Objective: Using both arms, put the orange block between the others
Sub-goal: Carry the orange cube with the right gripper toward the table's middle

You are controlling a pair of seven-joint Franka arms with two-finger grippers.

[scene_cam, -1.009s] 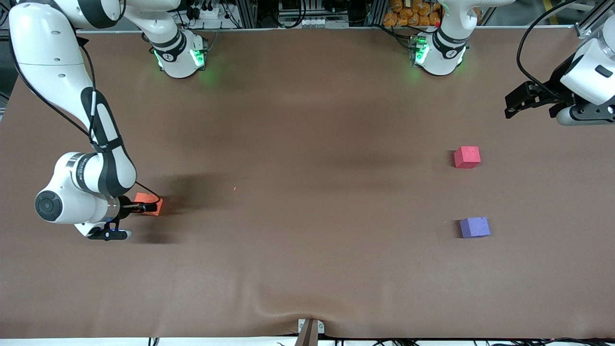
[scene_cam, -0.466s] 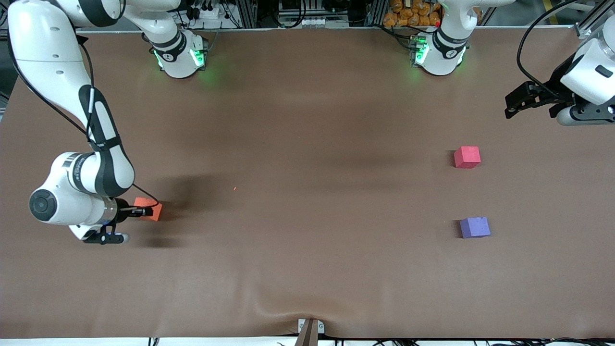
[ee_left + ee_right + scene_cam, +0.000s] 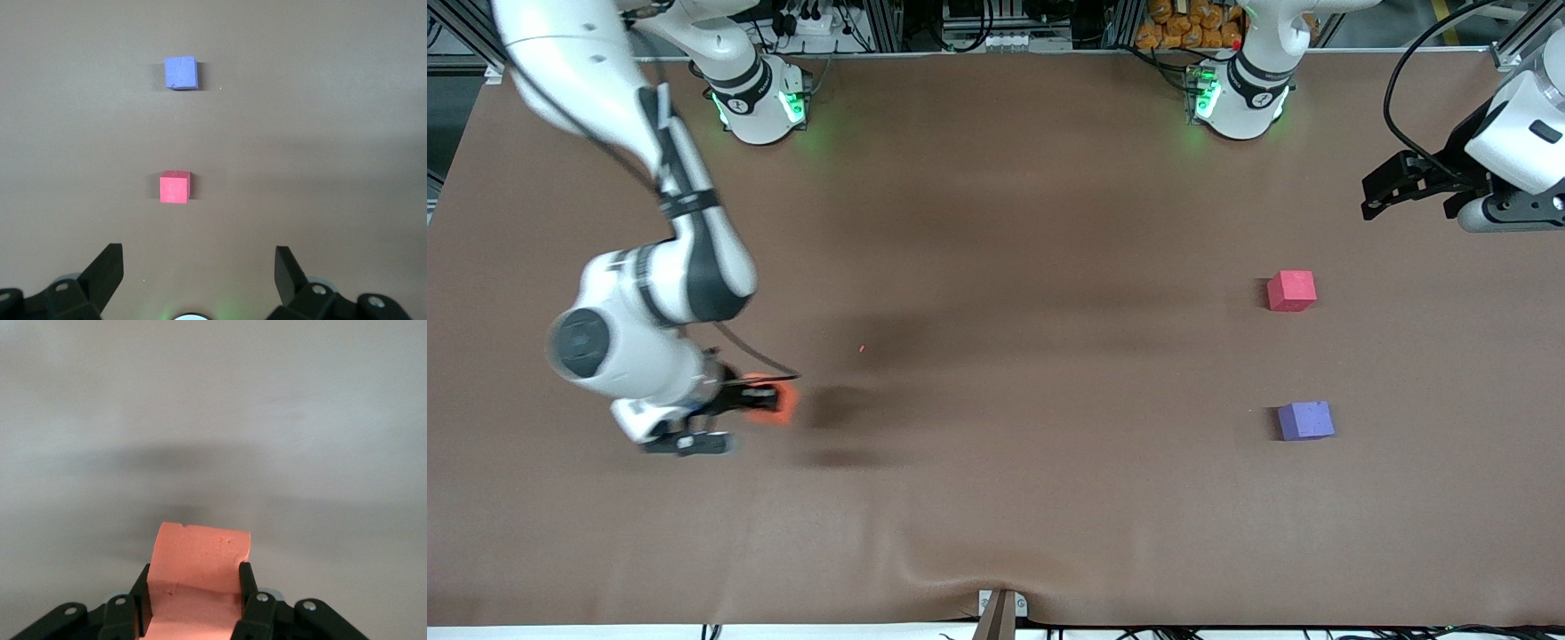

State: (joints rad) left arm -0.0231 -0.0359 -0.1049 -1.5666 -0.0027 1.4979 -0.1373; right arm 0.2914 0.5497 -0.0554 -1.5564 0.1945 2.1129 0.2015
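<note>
My right gripper (image 3: 769,400), jaws clamped on the orange block (image 3: 769,402), hangs over the right arm's end of the bench (image 3: 996,498), the block lifted clear with its shadow lying apart on the cloth. The right wrist view shows the block (image 3: 200,580) seated squarely between the two fingers (image 3: 245,587), slightly dented at its upper edge; being soft foam, it needs no harder squeeze, only a steady one.

The red block (image 3: 1291,291) and the purple block (image 3: 1305,420) sit near the left arm's end, well apart from my load, the purple one nearer the front camera. The goal is the bare gap between them.

My left gripper (image 3: 1392,188) waits with jaws wide and empty over that end of the bench, farther from the front camera than the red block; its wrist view frames the red block (image 3: 175,187) and the purple block (image 3: 181,73) in line.

To do this step well, I judge: carry the block level toward mid-bench and set it down flat where the left arm can reach, letting go only once it rests. A tilted release risks a tumble.
</note>
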